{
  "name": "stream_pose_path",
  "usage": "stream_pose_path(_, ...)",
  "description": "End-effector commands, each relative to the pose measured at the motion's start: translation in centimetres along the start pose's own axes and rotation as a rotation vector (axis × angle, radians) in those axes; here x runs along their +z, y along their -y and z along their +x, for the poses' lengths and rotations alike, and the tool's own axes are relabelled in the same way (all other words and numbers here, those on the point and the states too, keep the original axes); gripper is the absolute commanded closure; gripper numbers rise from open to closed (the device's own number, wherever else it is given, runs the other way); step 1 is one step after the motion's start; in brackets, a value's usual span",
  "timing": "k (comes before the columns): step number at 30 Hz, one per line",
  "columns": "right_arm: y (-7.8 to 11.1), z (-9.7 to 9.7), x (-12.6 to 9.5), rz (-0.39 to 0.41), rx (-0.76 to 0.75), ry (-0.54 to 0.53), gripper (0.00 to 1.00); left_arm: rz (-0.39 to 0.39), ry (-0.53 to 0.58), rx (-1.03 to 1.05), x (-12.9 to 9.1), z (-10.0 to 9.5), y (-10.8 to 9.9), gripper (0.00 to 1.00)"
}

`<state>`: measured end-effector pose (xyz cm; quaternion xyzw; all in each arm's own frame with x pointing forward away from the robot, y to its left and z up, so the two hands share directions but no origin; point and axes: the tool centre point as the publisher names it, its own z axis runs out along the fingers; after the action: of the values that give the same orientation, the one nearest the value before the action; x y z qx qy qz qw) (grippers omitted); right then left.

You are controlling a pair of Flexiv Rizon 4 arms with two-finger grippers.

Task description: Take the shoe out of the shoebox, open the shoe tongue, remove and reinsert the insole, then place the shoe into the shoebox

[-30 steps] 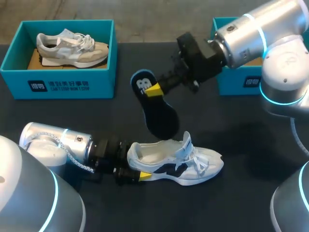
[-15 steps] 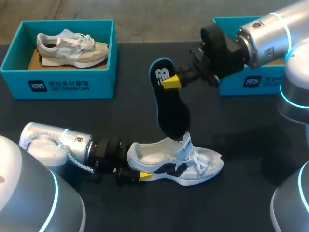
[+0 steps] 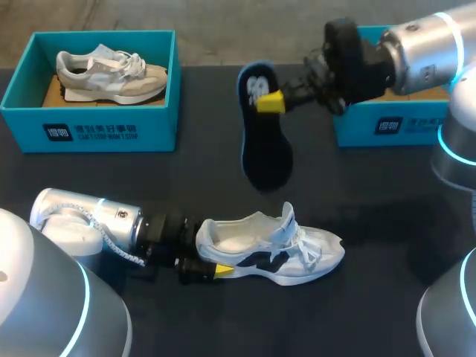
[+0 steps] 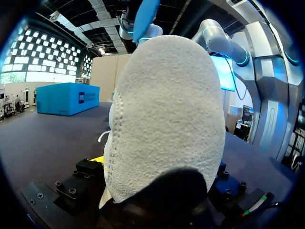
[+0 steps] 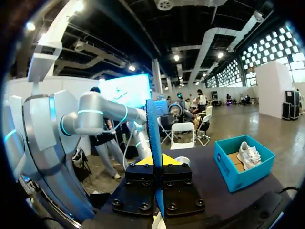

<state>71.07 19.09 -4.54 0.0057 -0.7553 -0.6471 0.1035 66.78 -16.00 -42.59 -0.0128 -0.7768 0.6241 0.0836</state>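
Shoe (image 3: pixel 271 249) on tbl (image 3: pixel 372 208); shoebox (image 3: pixel 89 130) w/ grey sneaker (image 3: pixel 111 74).

The dark table (image 3: pixel 223 320) is evenly lit from overhead, with soft shadows cast behind the white shoe (image 3: pixel 268 249) and glare seen on the right arm (image 3: pixel 424 44) beyond it.

Materials and finishes
Shoe (image 3: pixel 271 249): white cloth, rough nubbly heel. Insole (image 3: pixel 265 152): matt dark face, blue edge. Table (image 3: pixel 372 193): matt black.

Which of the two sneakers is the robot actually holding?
The white sneaker with navy marks, on the dark table, left gripper gripping its heel; the beige sneaker sits in a teal box.
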Motion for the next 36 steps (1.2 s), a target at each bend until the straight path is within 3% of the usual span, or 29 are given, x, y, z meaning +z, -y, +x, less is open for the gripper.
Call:
stream_pose_path(1, -2.0, 3.7, -4.0, 0.014, 0.034, 0.132, 1.0, 0.0, 0.001, 0.0, 0.0, -0.1, -0.3, 1.0)
stream_pose_path(6, -3.6, 5.4, -6.1, -0.013, 0.106, 0.171, 1.0, 0.0, 0.001, 0.0, 0.0, -0.1, -0.3, 1.0)
stream_pose_path(14, -4.8, 7.8, -7.8, -0.128, 0.217, 0.156, 1.0, 0.0, 0.001, 0.0, 0.0, -0.1, -0.3, 1.0)
stream_pose_path(16, -4.8, 8.0, -7.9, -0.122, 0.228, 0.155, 1.0, 0.0, 0.001, 0.0, 0.0, -0.1, -0.3, 1.0)
stream_pose_path(17, -5.0, 8.2, -8.0, -0.074, 0.24, 0.171, 1.0, 0.0, 0.001, 0.0, 0.0, -0.1, -0.3, 1.0)
stream_pose_path(32, -5.0, 8.2, -8.0, -0.074, 0.24, 0.171, 1.0, 0.0, 0.001, 0.0, 0.0, -0.1, -0.3, 1.0)
stream_pose_path(36, -6.5, 8.9, -9.1, -0.111, 0.264, 0.17, 1.0, 0.0, 0.001, 0.0, 0.0, -0.1, -0.3, 1.0)
